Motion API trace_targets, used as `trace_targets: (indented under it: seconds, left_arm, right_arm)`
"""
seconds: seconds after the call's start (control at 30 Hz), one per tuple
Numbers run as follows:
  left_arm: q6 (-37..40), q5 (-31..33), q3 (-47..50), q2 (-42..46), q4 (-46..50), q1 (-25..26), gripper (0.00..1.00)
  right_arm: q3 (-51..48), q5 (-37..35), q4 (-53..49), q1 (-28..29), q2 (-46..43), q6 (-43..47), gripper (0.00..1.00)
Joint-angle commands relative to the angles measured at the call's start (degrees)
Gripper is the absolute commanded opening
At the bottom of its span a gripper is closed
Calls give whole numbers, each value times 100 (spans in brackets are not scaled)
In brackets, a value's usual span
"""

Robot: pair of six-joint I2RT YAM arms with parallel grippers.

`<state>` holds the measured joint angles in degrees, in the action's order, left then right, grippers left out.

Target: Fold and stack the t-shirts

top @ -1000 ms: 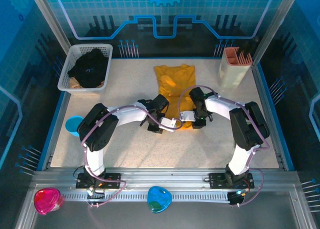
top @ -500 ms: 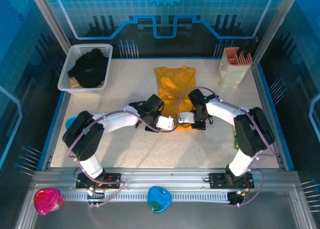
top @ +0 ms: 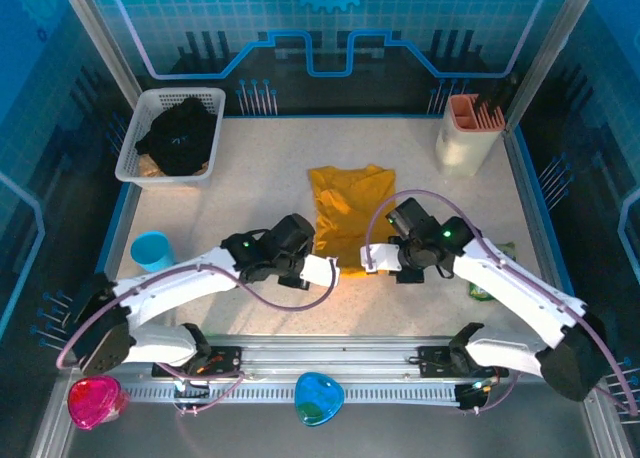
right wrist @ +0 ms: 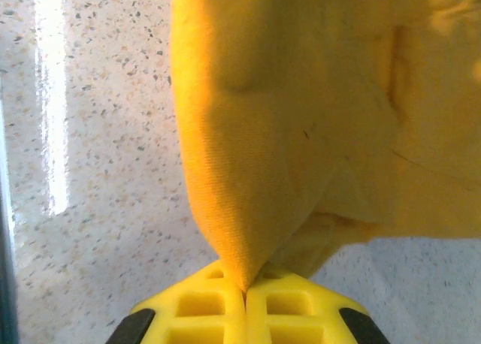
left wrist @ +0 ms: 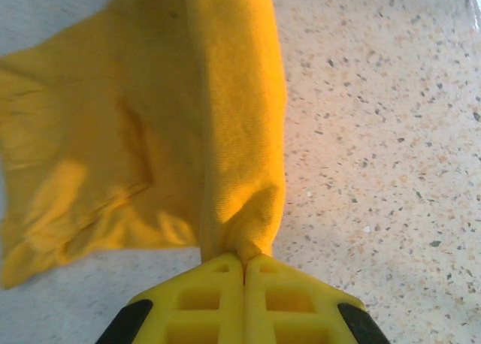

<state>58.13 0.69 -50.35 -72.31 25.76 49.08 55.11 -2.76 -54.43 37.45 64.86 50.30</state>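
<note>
Yellow shirt [top: 348, 206] is being pinched by the clamped left gripper [left wrist: 243, 266] and right gripper [right wrist: 245, 285]. Both should be moving evenly, keeping its hem taut.

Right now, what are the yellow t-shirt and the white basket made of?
The yellow t-shirt looks like soft matte cloth: a fine weave shows, and it wrinkles and folds. The white basket is probably smooth plastic: stiff, thin walls with mesh holes.
</note>
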Motion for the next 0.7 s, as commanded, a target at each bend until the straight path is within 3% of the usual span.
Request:
trace_targets:
  seconds: [0.0,0.23,0.67]
  left_arm:
    - [-88,251,-20,373,-8,-2,0]
    - [8,419,-776,-168,-282,-533,0]
    - [54,577,-2207,-2284,-977,-1557,0]
  right_arm:
    - [374,-345,-381,21,-90,-270,0]
    - [878,-552,358,-566,479,-218,0]
    - [1680,-701,2121,-1523,2245,95,0]
